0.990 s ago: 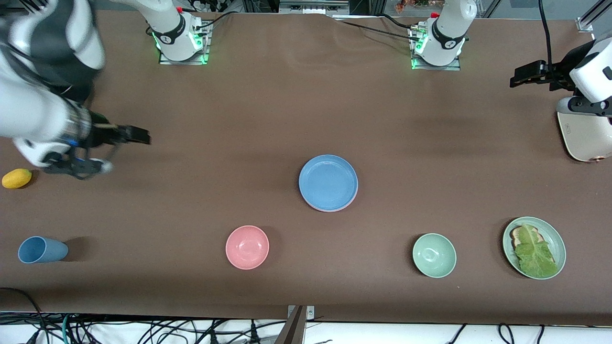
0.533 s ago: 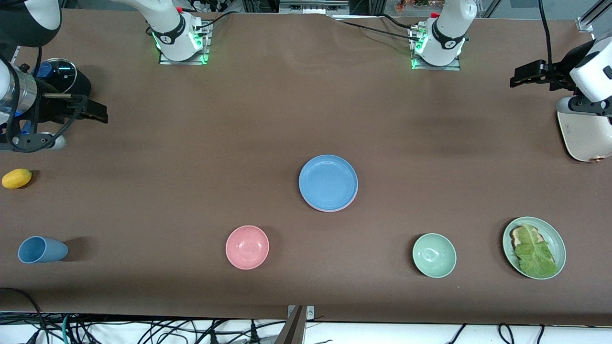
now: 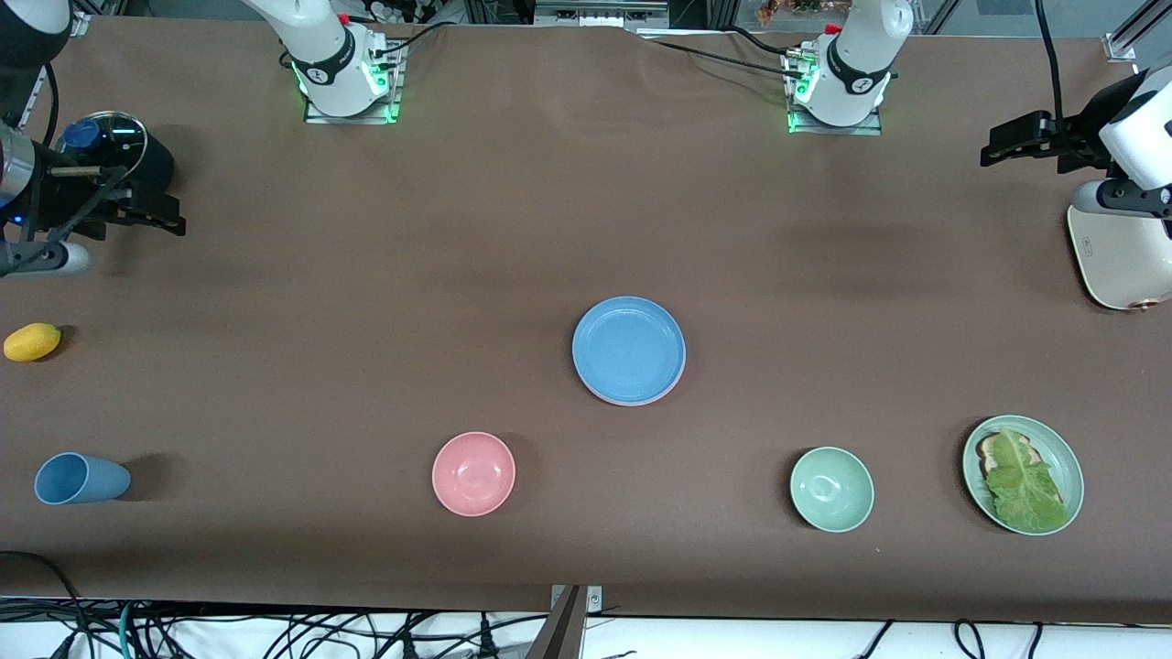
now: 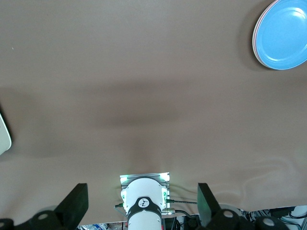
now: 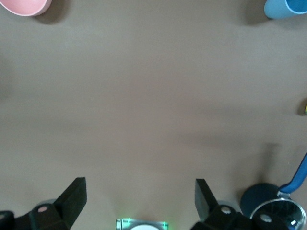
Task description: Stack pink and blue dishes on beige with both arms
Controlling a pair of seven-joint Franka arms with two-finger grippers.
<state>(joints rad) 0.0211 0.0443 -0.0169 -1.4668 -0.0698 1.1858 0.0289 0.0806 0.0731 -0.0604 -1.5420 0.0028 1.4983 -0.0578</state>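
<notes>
Both tools spread wide, holding nothing, one at each end of the counter [image 3: 513,229].
Left tool [image 3: 998,151] hangs at the left arm's end; right tool [image 3: 169,222] is over the right arm's end beside a dark glass-lidded pot [image 3: 114,146]. Blue plate [image 3: 628,349] tops the stack mid-counter, a pink plate's [image 3: 659,394] rim showing beneath.
</notes>
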